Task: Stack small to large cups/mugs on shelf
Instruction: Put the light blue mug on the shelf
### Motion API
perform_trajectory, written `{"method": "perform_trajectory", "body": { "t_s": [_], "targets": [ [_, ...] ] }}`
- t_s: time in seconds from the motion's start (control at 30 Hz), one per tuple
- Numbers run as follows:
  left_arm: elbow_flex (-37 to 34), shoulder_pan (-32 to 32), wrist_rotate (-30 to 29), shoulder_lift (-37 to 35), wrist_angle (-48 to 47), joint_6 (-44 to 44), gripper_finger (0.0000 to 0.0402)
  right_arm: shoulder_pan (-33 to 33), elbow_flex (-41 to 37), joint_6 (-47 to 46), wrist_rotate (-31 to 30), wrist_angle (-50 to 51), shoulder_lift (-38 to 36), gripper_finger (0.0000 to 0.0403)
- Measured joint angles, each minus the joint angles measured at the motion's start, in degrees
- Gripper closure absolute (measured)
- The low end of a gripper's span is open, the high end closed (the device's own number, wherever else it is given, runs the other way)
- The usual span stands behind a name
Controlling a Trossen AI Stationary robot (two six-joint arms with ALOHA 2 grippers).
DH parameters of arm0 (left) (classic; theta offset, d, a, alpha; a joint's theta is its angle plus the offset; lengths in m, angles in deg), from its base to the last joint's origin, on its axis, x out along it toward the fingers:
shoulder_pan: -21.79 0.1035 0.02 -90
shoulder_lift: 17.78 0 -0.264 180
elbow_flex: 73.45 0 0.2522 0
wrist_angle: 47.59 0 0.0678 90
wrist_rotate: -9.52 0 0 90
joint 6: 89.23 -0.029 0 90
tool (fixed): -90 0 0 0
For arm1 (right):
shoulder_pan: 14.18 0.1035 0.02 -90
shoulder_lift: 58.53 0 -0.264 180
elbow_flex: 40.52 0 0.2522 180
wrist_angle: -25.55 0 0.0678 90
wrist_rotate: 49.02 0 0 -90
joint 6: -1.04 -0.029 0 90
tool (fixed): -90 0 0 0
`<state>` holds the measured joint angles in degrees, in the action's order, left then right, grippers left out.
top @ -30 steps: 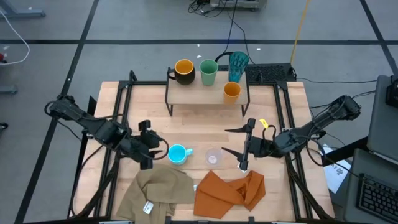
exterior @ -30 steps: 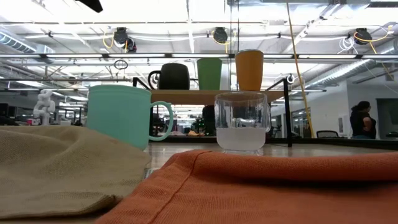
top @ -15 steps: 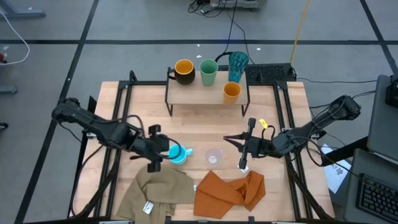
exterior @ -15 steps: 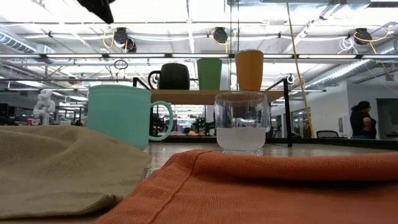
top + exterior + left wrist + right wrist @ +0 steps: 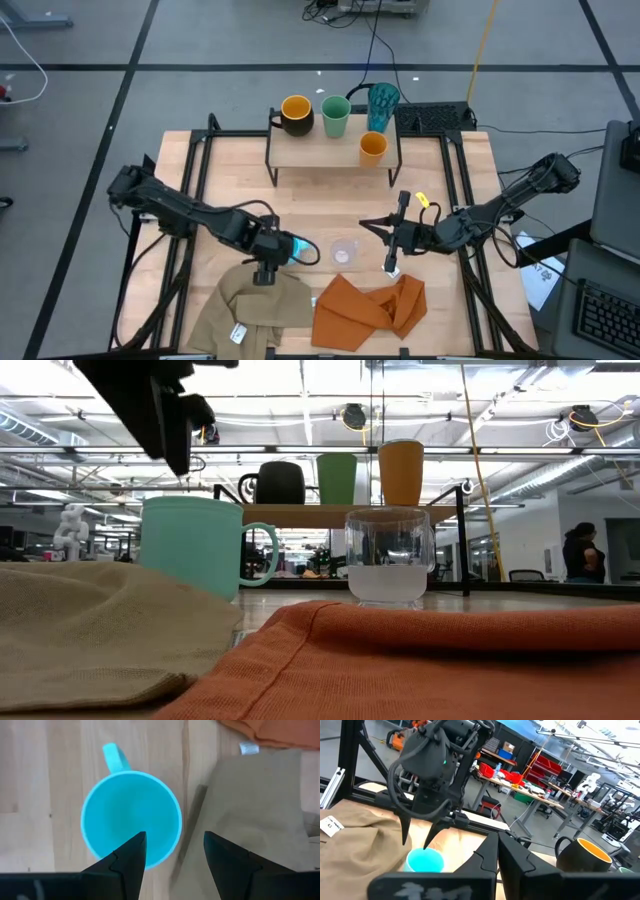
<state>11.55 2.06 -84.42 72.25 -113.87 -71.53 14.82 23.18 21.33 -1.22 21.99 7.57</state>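
The light blue mug stands upright on the table beside the small clear cup. My left gripper hangs open just above the mug and points steeply down. In the left wrist view one finger stands over the mug's hollow and the other outside its rim. My right gripper is shut, holds nothing and points level, to the right of the clear cup. On the shelf stand the black mug, the green cup and the orange cup. The teal tumbler is at its far right corner.
A tan cloth and an orange cloth lie crumpled along the table's near edge, the tan one right beside the blue mug. Black frame rails run along both table sides. A keyboard lies beyond the shelf's right end.
My left gripper has moved toward the table's right and near edges and down, tipping to point steeply down over the light blue mug, still open. My right gripper has shut its fingers on nothing while staying in place. The cups have not moved.
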Motion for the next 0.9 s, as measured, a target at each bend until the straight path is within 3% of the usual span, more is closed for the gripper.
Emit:
{"method": "perform_trajectory", "body": {
  "t_s": [0.53,0.9],
  "targets": [
    [0.0,2.8,5.5,4.1,1.8,-3.0,0.0202,0.0,0.0,-0.1,0.0,1.9,0.0,0.0403],
    [-1.5,2.9,5.6,4.5,4.6,-3.7,0.0202,0.0,0.0,-1.4,0.1,2.8,0.0,0.0403]
  ]
}}
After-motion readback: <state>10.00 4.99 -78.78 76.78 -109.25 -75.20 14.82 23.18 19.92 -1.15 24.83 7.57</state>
